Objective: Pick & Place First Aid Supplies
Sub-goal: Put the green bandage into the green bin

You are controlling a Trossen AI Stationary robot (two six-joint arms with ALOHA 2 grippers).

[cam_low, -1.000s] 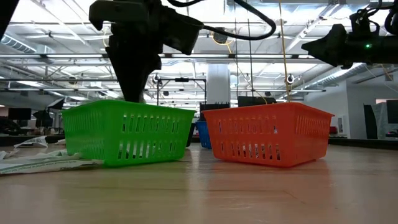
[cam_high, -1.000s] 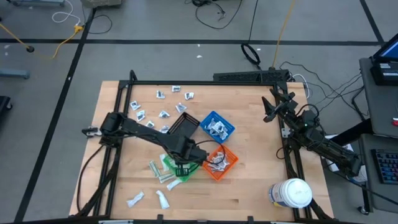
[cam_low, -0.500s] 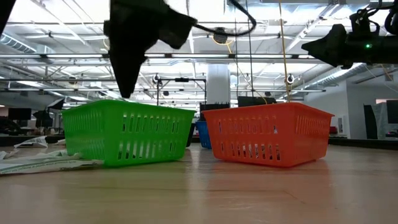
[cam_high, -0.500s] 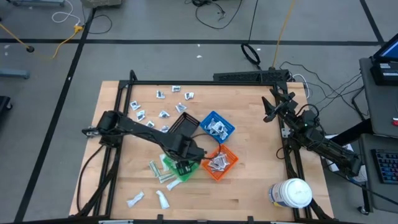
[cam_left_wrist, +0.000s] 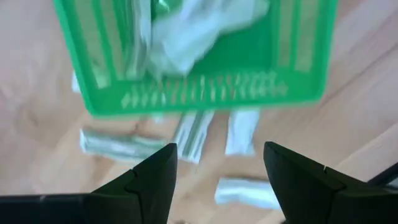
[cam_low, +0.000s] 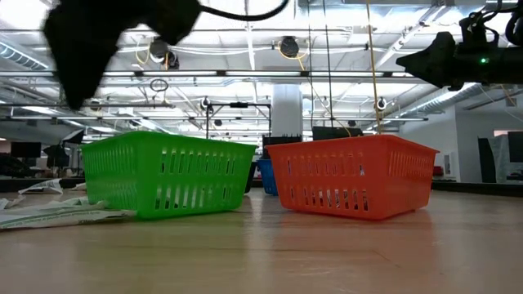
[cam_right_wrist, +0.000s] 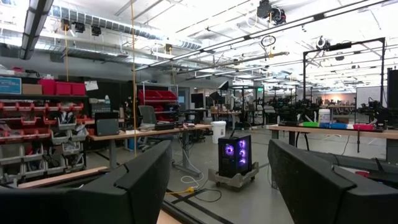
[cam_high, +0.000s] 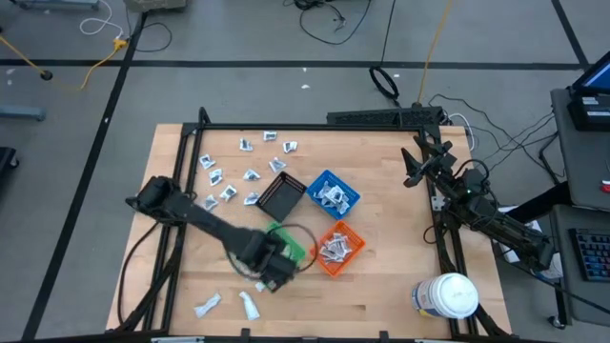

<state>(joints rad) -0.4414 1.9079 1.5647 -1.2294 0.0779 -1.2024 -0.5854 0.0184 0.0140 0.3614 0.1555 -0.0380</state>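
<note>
Several small white first aid supplies lie scattered at the table's far left (cam_high: 250,158), and two more near the front edge (cam_high: 208,305). White packets (cam_left_wrist: 193,31) lie in the green bin (cam_left_wrist: 205,96); others lie flat on the wood beside it (cam_left_wrist: 193,134). My left gripper (cam_high: 269,271) hangs open over those loose packets, just near-left of the green bin (cam_high: 294,248), fingers pointing down and holding nothing. In the low view it is a dark blur (cam_low: 86,49). My right gripper (cam_high: 414,168) waits open at the far right, raised, pointing out into the room.
The orange bin (cam_high: 339,249) stands right of the green one; the blue bin (cam_high: 333,191) and black bin (cam_high: 281,199) stand behind, both orange and blue holding packets. A large white jar (cam_high: 447,295) sits at the near right corner. Bare wood lies at the near middle.
My left gripper has moved from above the green bin toward the table's near-left, rising a little and rolling about its own axis. It now hangs beside the bin over the loose packets. The bins have not moved.
</note>
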